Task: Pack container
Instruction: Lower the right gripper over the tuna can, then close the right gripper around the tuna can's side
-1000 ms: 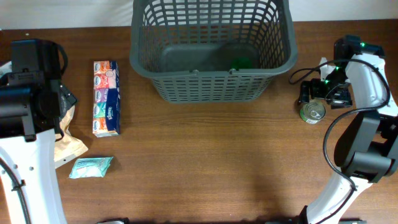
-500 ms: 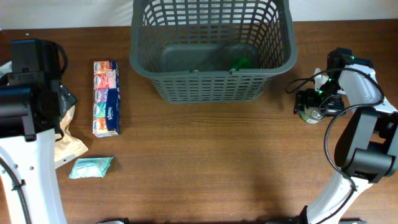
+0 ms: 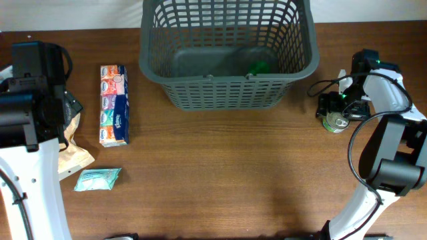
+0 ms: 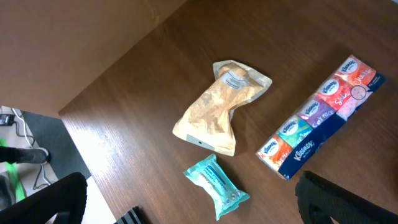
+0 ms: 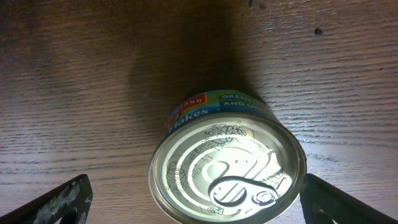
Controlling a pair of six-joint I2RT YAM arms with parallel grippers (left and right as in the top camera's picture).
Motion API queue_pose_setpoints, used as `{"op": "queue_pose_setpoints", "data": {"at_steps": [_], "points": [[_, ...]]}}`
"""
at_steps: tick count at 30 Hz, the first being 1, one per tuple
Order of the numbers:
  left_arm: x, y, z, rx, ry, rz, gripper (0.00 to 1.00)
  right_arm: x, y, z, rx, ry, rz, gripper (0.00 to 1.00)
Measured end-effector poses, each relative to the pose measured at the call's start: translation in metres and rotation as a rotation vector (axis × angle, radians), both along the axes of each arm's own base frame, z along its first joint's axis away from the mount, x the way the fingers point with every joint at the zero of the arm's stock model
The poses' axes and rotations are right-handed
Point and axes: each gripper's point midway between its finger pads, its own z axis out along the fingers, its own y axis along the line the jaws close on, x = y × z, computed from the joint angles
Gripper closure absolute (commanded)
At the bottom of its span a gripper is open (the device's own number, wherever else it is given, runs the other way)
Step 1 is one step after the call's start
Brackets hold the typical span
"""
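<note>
Container sits rear-centre on the worktop holding one green item; outstanding, left to right: tan pouch, teal wipes pack and Kleenex multipack below the empty, spread-apart left claw, then a tin can straddled by the right claw, likewise spread apart, not clamped.

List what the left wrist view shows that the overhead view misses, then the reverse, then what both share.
Only the left wrist view shows the floor beyond the table's edge, and the tan pouch in full, where the overhead view has an arm covering part of it. Only the overhead view shows the container, a green item inside it, and the tin can at the right. Both show the tissue pack, the teal packet and the wooden table.
</note>
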Motion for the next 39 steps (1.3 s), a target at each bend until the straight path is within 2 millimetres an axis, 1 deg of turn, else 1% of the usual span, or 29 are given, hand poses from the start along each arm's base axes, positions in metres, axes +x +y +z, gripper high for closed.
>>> {"op": "queue_pose_setpoints", "data": {"at_steps": [9,18,24,39], "points": [[0.000,0.000,0.000,0.000,0.000,0.000,0.01,-0.008,-0.011,-0.002,-0.067,0.038,-0.030,0.01],[0.000,0.000,0.000,0.000,0.000,0.000,0.00,-0.013,-0.011,-0.001,-0.069,0.058,-0.032,0.01],[0.000,0.000,0.000,0.000,0.000,0.000,0.00,-0.005,-0.013,0.007,-0.075,0.034,-0.041,0.01],[0.000,0.000,0.000,0.000,0.000,0.000,0.00,0.000,-0.014,0.007,-0.078,0.014,-0.054,0.01]]}}
